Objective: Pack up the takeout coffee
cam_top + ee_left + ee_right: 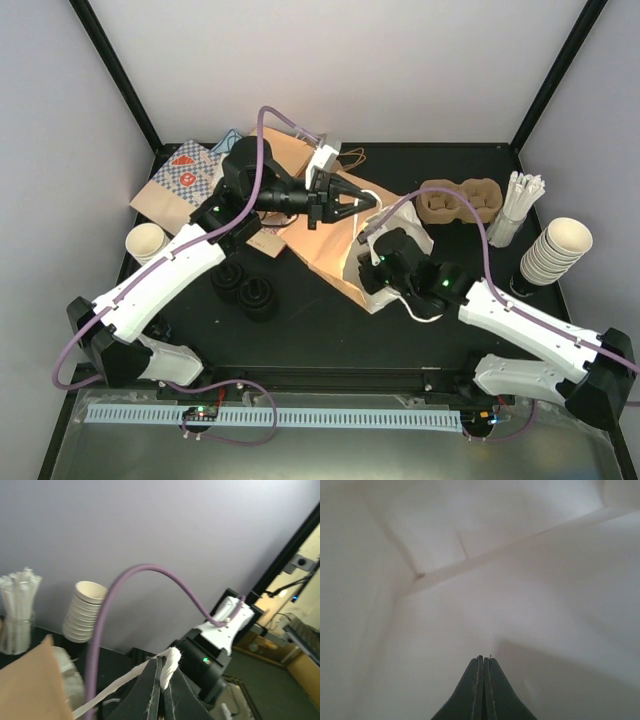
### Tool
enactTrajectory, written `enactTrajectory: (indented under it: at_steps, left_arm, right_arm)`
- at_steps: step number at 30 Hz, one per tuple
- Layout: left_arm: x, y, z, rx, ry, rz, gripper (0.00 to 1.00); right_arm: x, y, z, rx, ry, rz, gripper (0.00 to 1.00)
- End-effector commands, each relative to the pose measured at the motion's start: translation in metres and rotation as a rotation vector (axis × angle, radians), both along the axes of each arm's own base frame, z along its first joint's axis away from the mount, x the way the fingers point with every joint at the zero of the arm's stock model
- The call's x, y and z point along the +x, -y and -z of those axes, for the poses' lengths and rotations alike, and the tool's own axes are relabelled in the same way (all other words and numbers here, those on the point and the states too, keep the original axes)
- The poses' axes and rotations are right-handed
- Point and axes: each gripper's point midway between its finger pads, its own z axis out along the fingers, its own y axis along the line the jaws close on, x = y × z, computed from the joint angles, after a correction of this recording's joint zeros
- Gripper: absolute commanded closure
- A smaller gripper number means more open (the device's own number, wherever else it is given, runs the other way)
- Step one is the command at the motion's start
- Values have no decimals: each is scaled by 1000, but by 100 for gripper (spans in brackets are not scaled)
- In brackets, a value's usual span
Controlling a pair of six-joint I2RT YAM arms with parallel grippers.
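— Where is the left tool [366,203]?
— Out over the brown paper bag [318,248], which is held up, tilted, by its handle; its fingers are pinched tight on the bag's white twisted handle [171,662]; the left wrist view shows the cord squeezed between the tips.
— And the right tool [482,660]?
— Pushed into the bag's mouth; from above, the pale lining hides its tips; its own camera shows only white inner walls and a fold; the two fingers are pressed together with nothing visible between them.
— And the carrier [458,200]?
— At the back right of the table, wells facing up, just beyond the bag's mouth; whether it touches the bag I cannot tell.
— What stands around it?
— Just to its right, a jar of white straws [518,205]; nearer the front from there, a stack of lidless cups [555,250]; the left wrist view catches both past the bag's edge.
— And on the left side?
— Black lids [248,287] lie on the table beside the left arm.
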Motion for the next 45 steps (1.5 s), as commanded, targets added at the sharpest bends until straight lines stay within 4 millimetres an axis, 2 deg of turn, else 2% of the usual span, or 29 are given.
enactTrajectory:
  at_steps: [1,8,15,22,25,35,39,45]
  left_arm:
    - [-30,5,-24,-80,51,100,98]
    - [-38,12,-24,-86,58,127,98]
    - [-35,16,-14,-60,57,117,98]
    - [-28,21,-4,-21,64,96,98]
    - [-23,23,-5,9,79,75,98]
    - [-19,24,-34,-32,135,56,98]
    - [-14,20,-35,-4,169,4,98]
    - [7,5,-20,91,189,-137,98]
  right_arm:
    - [1,-18,-15,119,22,-29,99]
    - [2,-25,-13,188,-112,75,99]
    - [-4,-26,-17,326,-246,193,99]
    - [-18,-42,-28,462,-413,195,99]
    - [-24,-44,-24,459,-462,183,99]
    - [-33,-24,29,318,-622,376,99]
    - [-25,2,43,225,-566,497,99]
    - [-14,45,50,58,-446,661,99]
